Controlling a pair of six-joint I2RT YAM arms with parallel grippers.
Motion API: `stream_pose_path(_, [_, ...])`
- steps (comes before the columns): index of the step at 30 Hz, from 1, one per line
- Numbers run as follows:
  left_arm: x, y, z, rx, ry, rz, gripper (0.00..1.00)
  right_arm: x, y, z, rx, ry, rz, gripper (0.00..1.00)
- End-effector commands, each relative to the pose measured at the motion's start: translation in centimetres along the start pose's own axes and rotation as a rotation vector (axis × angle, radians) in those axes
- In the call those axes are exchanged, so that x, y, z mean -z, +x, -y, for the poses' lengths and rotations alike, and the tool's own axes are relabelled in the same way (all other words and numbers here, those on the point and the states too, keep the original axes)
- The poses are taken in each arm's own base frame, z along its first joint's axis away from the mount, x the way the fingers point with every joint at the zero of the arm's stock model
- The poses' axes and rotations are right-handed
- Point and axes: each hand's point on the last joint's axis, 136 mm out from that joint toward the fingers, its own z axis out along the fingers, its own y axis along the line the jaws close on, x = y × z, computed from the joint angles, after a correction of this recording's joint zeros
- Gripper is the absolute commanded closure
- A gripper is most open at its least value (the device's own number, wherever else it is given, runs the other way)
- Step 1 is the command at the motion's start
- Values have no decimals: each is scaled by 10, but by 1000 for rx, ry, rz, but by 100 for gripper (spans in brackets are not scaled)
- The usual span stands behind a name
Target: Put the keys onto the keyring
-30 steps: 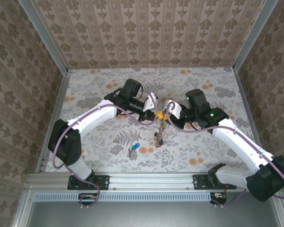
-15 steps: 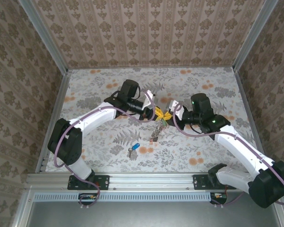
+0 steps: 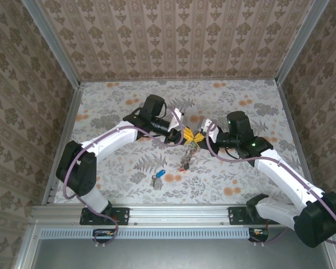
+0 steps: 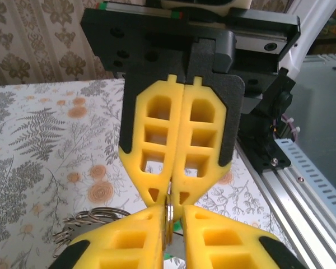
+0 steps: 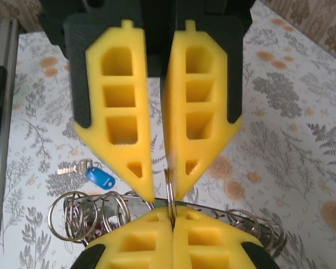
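Left hand (image 3: 185,134) and right hand (image 3: 199,137) crowd the keyring (image 3: 186,159); table (image 3: 117,106) elsewhere lies open

- The table top (image 3: 129,101) under me is covered in a pale print of grey ferns, leaves and small orange flowers.
- Ahead of me, the back wall (image 3: 173,33) wears tan wallpaper with a repeating damask motif in vertical stripes.
- The left wall (image 3: 17,84) and right wall (image 3: 325,67) carry the same paper.
- Aluminium posts (image 3: 51,42) slant up from the far corners.
- An aluminium rail (image 3: 173,213) runs along the near edge, with a slotted strip (image 3: 173,232) just below it.
- The light is even and soft.
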Motion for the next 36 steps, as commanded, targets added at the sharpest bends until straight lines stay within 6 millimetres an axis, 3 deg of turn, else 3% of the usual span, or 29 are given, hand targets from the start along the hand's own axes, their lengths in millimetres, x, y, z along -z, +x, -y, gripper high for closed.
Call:
stream_pose_path(1, [7,-6,1,-55,-42,-55,79,5,-16,5,69,19,-14,100])
stream_pose_path(11, [-2,-1,0,-53,-22,-106,75,0,-18,3,103,-4,-59,100])
stream_pose_path(15, [-4,3,-1,-45,-15,-128,82,0,-20,2,114,-3,-64,100])
stream_pose_path(19, [-5,5,-2,-32,-17,-145,96,1,-23,1,123,-3,-63,100])
stream_pose_path(20, [-5,7,-3,-31,-21,-150,95,2,-23,1,126,-3,-66,100])
stream_pose_path(22, [-4,7,-4,-33,-30,-155,84,3,-23,1,128,-2,-69,100])
stream_pose_path(28, [-3,7,-4,-45,-33,-162,81,2,-22,2,129,-3,-76,100])
stream_pose_path(30, [-3,9,-4,-44,-33,-163,84,2,-22,1,129,-6,-75,100])
stream_pose_path(32, [-3,8,-4,-44,-32,-162,92,2,-23,1,127,-6,-72,100])
stream_pose_path(36, [-3,10,-4,-43,-33,-170,95,2,-24,0,128,-9,-66,100])
